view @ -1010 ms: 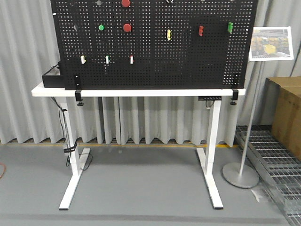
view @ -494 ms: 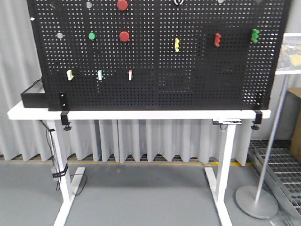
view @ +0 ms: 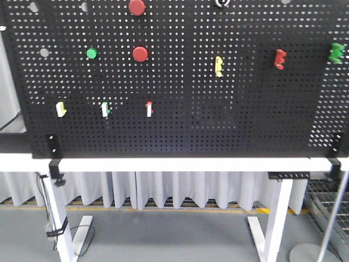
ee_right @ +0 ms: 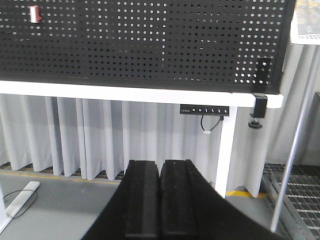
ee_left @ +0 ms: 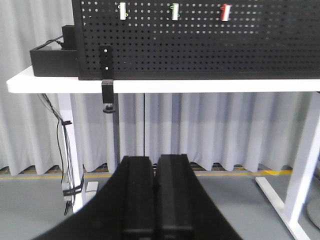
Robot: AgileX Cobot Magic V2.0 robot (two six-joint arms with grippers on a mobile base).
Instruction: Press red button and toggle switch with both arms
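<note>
The red button sits toward the upper left corner of the pegboard, three toggle switches in a row below it. The left gripper and the right gripper hang low before the front edge of the desk, fingers pressed together, empty

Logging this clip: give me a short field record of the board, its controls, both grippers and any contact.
pegboard: black, upright, clamped to white table
upper red button: at the board's top edge
lower red button: directly beneath it
green button: left of the lower red one
toggle row: three, tipped yellow, green, red
left gripper: fingers together, empty
right gripper: fingers together, empty
contact: none, both grippers are short of the board
</note>
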